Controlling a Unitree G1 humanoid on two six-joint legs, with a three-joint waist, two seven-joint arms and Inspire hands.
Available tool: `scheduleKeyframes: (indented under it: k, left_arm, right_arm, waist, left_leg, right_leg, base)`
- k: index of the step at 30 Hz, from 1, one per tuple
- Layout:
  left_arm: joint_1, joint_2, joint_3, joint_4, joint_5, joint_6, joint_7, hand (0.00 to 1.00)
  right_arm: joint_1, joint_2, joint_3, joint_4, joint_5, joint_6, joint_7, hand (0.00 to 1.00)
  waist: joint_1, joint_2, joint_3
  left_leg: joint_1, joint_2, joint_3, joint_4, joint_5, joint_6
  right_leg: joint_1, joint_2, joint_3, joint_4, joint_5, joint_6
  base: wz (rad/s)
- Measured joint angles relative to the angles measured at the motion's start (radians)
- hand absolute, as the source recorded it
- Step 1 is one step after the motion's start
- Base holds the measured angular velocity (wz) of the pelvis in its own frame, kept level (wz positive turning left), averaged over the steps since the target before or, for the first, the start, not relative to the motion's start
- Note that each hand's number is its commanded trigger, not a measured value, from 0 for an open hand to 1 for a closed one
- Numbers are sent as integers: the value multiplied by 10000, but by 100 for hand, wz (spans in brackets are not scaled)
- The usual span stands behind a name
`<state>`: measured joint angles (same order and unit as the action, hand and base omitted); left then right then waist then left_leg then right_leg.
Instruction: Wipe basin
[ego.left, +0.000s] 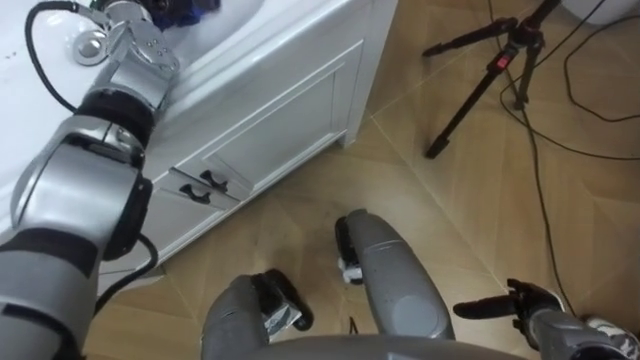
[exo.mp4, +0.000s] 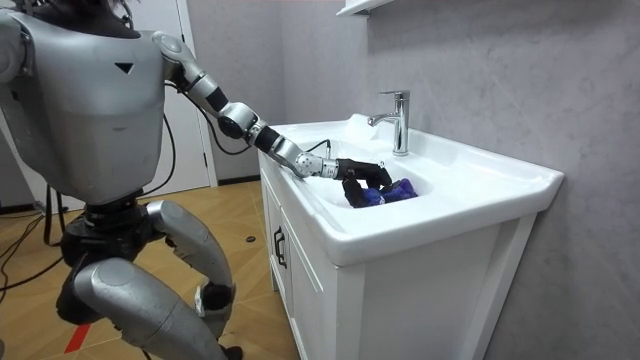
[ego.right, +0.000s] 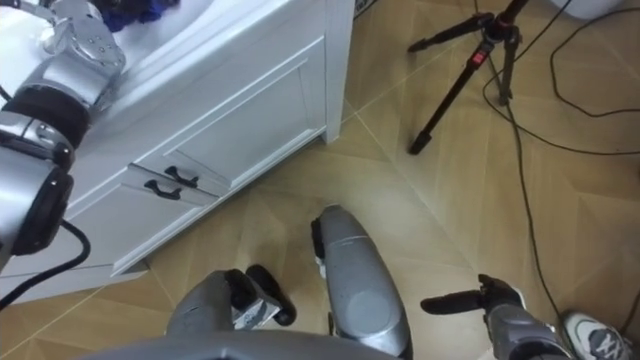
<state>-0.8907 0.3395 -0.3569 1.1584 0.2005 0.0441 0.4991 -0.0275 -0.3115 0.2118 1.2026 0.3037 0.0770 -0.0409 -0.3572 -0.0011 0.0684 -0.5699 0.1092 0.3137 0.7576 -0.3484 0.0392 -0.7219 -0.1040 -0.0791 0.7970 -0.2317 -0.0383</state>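
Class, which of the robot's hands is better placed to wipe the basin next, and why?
Left. Its left hand is in the basin, fingers curled on the blue cloth; the right hand hangs low over the floor, away from the cabinet.

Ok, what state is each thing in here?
Blue cloth: bunched in the basin.
Left hand: fingers curled on the cloth.
Faucet: no water running.
Cabinet doors: shut.
Right hand: open, holding nothing.
Tripod: standing on the floor.
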Motion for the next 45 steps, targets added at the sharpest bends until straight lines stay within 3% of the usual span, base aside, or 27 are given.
scheduleKeyframes:
  k: [4, 7, 10, 14, 16, 17, 18, 22, 26, 27, 30, 36, 39, 45]
  left_arm:
    - [78, 101, 14, 28, 402, -113, -238, 100]
    - [284, 392, 3, 80, 764, -235, -628, 100]
    - [1032, 624, 284, 104, 779, -496, -807, 100]
    - [1640, 869, 745, 202, 1259, -522, -1585, 100]
    - [1869, 1015, 862, 238, 1579, -522, -1937, 100]
    - [2086, 1153, 911, 247, 2003, -522, -2158, 100]
    - [2428, 1350, 923, 255, 2302, -521, -2265, 100]
    - [3273, 1934, 1326, 481, 3130, -284, -2523, 100]
    - [4588, 2580, 2404, 260, 3746, -139, -2666, 100]
    - [4934, 2672, 2680, -83, 3792, -151, -2685, 100]
    - [5770, 2677, 3148, -887, 4025, -261, -2776, 100]
    - [6975, 2675, 4034, -2158, 4946, -758, -2903, 100]
    - [7699, 2675, 4208, -3114, 5924, -769, -2932, 100]
    - [8059, 2685, 4427, -3985, 6255, -639, -3167, 100]
  right_arm:
    - [63, -16, -12, 29, -88, 4, 4, 0]
    - [70, -17, -13, 31, -155, 19, 1, 0]
    - [100, -21, -84, -7, -258, 38, -1, 0]
    - [259, -61, -692, 26, -473, 9, -10, 0]
    - [384, -67, -924, 9, -461, -26, -12, 0]
    - [499, -68, -1190, 0, -471, -67, -10, 0]
    - [630, -143, -1318, 21, -458, -127, -25, 0]
    - [1021, -268, -1838, 72, -473, -102, -202, 0]
    - [1544, -373, -2498, 36, -660, -167, -218, 0]
    - [1650, -393, -2768, -19, -752, -224, -219, 0]
    - [1772, -421, -3230, 14, -989, -408, -224, 0]
    - [1982, -421, -3579, -412, -1536, -784, -206, 0]
    - [2049, -434, -4000, -512, -1650, -888, -106, 0]
    - [2335, -563, -4313, -517, -1895, -980, -39, 0]
  waist:
    - [72, 11, 1]
    - [92, 26, 1]
    - [165, 52, -1]
    - [430, 262, -131]
    - [577, 277, -145]
    - [651, 301, -160]
    - [683, 405, -260]
    - [979, 639, -418]
    - [1351, 819, -531]
    - [1593, 872, -578]
    - [1911, 981, -652]
    - [2297, 1051, -680]
    - [2551, 1119, -705]
    - [3029, 1395, -793]
  left_leg:
    - [81, 8, 5, 0, 3, -6]
    - [315, 12, 75, -54, -30, -56]
    - [752, 55, 253, -226, -84, -153]
    - [1055, 54, 362, -438, -59, -255]
    - [1258, 30, 372, -511, -71, -290]
    - [1403, 9, 355, -571, -76, -309]
    - [1486, -13, 333, -670, -63, -335]
    - [1856, -7, 262, -1039, 12, -436]
    - [2316, -2, -37, -1485, 132, -511]
    - [2439, 0, -80, -1605, 146, -533]
    - [3095, -40, -137, -2104, 217, -594]
    - [3888, -22, -234, -2767, 329, -776]
    - [4204, 39, -382, -2810, 371, -838]
    - [5081, -12, -541, -3377, 424, -927]
  right_leg:
    - [91, 44, -17, -35, -14, -14]
    - [248, 58, -10, -39, -44, -66]
    - [569, 178, 159, -97, -74, -125]
    - [778, 209, 209, -187, -113, -176]
    - [955, 169, 212, -177, -173, -190]
    - [1097, 179, 190, -177, -233, -188]
    - [1187, 184, 173, -246, -257, -181]
    - [1593, 227, 32, -586, -246, -221]
    - [2271, 285, -306, -1089, -262, -253]
    - [2435, 310, -353, -1229, -265, -252]
    - [3105, 352, -452, -1636, -282, -222]
    - [3878, 420, -614, -2134, -397, -261]
    - [4282, 560, -639, -2442, -443, -295]
    - [5160, 570, -882, -2821, -554, -243]
  base:
    - [-2]
    - [-11]
    - [-21]
    - [-7]
    - [0]
    - [6]
    - [5]
    - [3]
    - [16]
    - [12]
    - [5]
    - [2]
    - [-2]
    - [10]
